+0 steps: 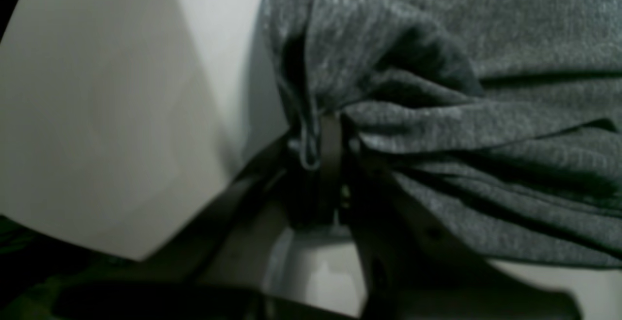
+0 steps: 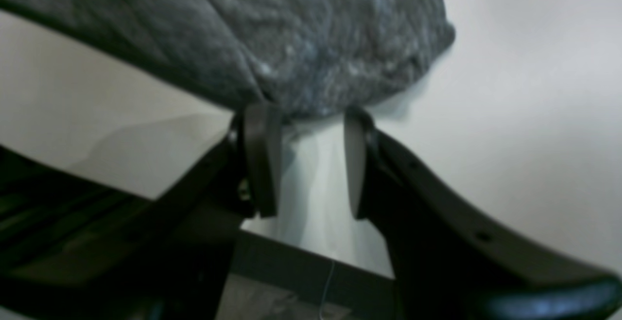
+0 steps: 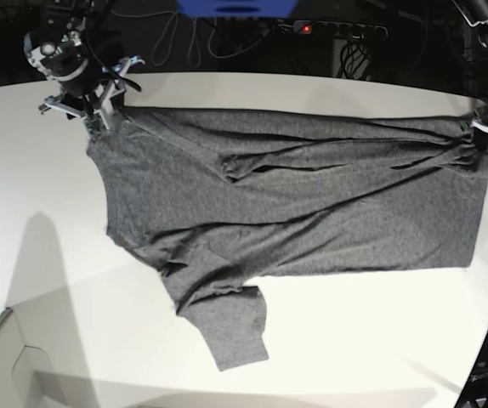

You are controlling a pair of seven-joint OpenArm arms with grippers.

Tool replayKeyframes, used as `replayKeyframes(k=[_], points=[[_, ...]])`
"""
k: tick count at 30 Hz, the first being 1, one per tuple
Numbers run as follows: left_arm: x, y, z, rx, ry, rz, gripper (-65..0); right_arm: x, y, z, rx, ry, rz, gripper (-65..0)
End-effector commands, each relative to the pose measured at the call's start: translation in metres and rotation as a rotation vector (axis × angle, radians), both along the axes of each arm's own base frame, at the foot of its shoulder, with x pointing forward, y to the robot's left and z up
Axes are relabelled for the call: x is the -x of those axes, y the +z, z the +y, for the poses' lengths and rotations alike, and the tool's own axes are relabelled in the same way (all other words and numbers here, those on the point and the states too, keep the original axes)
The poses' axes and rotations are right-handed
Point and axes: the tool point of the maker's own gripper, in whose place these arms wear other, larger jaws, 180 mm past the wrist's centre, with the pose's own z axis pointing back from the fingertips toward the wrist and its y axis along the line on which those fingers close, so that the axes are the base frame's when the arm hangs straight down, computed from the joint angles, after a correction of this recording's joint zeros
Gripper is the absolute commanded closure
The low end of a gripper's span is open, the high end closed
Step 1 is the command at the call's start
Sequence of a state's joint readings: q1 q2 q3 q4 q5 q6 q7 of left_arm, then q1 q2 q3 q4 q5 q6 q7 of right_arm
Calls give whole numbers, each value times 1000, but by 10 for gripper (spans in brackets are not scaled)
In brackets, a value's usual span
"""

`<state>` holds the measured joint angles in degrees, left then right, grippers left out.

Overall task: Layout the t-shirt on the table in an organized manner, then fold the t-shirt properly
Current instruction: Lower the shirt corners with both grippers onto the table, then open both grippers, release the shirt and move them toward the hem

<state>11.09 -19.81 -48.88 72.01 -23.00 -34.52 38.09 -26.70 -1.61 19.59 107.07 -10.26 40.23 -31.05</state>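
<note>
Right up against the left wrist camera, the left fingers [image 1: 323, 150] are pressed together on a bunched fold of the shirt [image 1: 461, 130], the dark grey knit gathering into creases that fan away from the pinch. Beside them lies bare white counter [image 1: 121, 115]. The right fingers [image 2: 306, 159] stand spread, one on each side of a gap, with the shirt's edge [image 2: 291, 43] lying just beyond their tips; whether the tips touch the cloth I cannot tell, and nothing sits between them.

From the base camera, the shirt [image 3: 295, 195] is spread flat across the counter [image 3: 57, 255], stretched between the two arms. The left fingers [image 3: 480, 136] grip its far corner at one end, cloth puckered toward them; the right fingers [image 3: 99, 106] sit at the opposite corner. One long sleeve [image 3: 227, 319] trails out from the body toward the near edge, well apart from both sets of fingers, its cuff lying flat
</note>
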Motion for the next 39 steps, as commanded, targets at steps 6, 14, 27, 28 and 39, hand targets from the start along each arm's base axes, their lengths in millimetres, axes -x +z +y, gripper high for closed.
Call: replayKeyframes(k=[6,14,27,28,39], points=[[-7,15,10,-36,-4,-38,-1,-16,23,0,9,7,-85,-201],[-6,14,9,-33,-3,-34,-228,-28,35,2,14,15,-127,-202],[-9,45,24,-71,60,-132,-370,-83,46,13,-47,-11,-219,-236],[-12,48,23,-74,56,-141,-370,-85,38,14,-61,-14,-202,-229],[-66,54,-19,11,23,-248,-370,-73,-14,18,-125,-37,-67,-215]])
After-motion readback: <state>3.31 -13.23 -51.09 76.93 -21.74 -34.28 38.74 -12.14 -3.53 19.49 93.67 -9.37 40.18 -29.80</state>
